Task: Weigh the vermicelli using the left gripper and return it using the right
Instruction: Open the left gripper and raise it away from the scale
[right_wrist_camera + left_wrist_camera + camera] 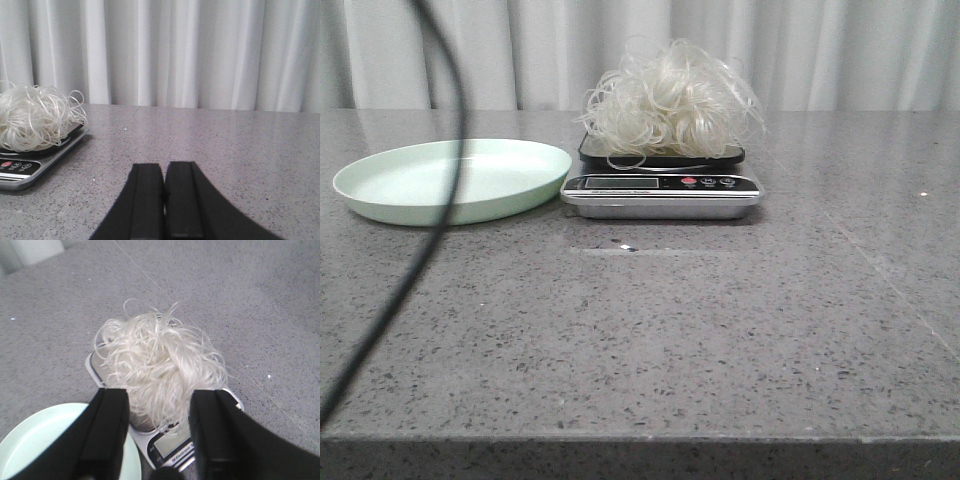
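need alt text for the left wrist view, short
A fluffy clump of white vermicelli sits on a small digital scale on a grey speckled table, seen from above. The open left claw shows its two black fingers in the foreground, empty, with a pale green plate beside the scale.

I see a grey speckled stone tabletop (650, 340) with a straight front edge nearest my front camera. Two things sit directly on it, toward the far side: a pale green plate (380, 200) on the left and a silver kitchen scale (660, 195) just beside it on the right, rims close; I can't tell if they touch. The scale's display faces me. A thin seam line (895, 290) runs across the right part of the tabletop.
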Controlling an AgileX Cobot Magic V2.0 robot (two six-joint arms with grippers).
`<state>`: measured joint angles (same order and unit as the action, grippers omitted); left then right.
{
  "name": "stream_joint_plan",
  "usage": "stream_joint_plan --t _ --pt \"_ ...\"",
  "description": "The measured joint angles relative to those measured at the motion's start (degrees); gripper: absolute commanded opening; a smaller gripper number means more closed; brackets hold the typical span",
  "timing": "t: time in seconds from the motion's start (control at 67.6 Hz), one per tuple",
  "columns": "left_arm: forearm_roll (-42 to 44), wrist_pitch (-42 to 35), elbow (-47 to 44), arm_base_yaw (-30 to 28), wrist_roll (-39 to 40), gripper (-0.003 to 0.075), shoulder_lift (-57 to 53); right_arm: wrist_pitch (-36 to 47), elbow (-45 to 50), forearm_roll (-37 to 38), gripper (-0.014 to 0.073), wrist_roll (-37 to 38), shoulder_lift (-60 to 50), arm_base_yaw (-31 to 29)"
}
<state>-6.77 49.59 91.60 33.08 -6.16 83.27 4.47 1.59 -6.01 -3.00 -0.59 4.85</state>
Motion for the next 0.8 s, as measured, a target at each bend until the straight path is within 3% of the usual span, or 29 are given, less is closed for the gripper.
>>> stream_joint_plan --t 0.399,0.607,0.799 --pt "0.0 -22.4 -40.0 0.0 0.0 0.0141 -34.4 0.0 0.0 0.0 0.0157 0.0 0.0 0.0" --pt "0.0 -28.8 -56.2 0.0 0.0 0.0127 -50.1 0.0 0.0 0.0 0.0157 0.0 0.0 0.0" --pt "0.0 -30.4 -65.5 0.0 0.0 0.0127 -62.4 0.0 0.0 0.0 0.0157 0.0 0.0 0.0"
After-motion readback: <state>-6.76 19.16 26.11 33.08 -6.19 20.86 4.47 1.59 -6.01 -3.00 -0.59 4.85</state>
